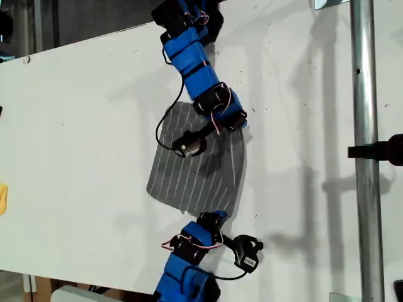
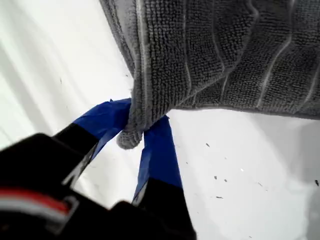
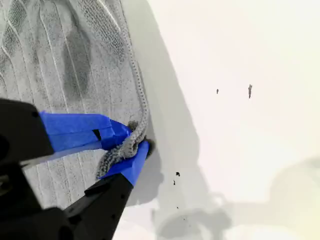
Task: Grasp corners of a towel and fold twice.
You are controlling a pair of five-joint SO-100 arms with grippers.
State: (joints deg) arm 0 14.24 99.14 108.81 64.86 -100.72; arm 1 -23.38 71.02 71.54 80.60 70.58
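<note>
The grey striped towel (image 1: 200, 179) lies on the white table (image 1: 75, 126), mid-frame in the exterior view. My first gripper (image 1: 211, 218) belongs to the arm at the bottom of the exterior view. It is shut on the towel's near corner (image 2: 131, 136), and the cloth (image 2: 225, 55) rises from the table beyond its blue fingers (image 2: 157, 150). My second gripper (image 1: 238, 123), on the arm reaching in from the top of the exterior view, is shut on the far corner (image 3: 131, 142). The towel's edge beside it is lifted off the table.
A vertical metal pole (image 1: 364, 157) with a black clamp (image 1: 381, 151) stands at the exterior view's right. A small yellow object (image 1: 2, 198) shows at that view's left edge. Bare white table surrounds the towel on all sides.
</note>
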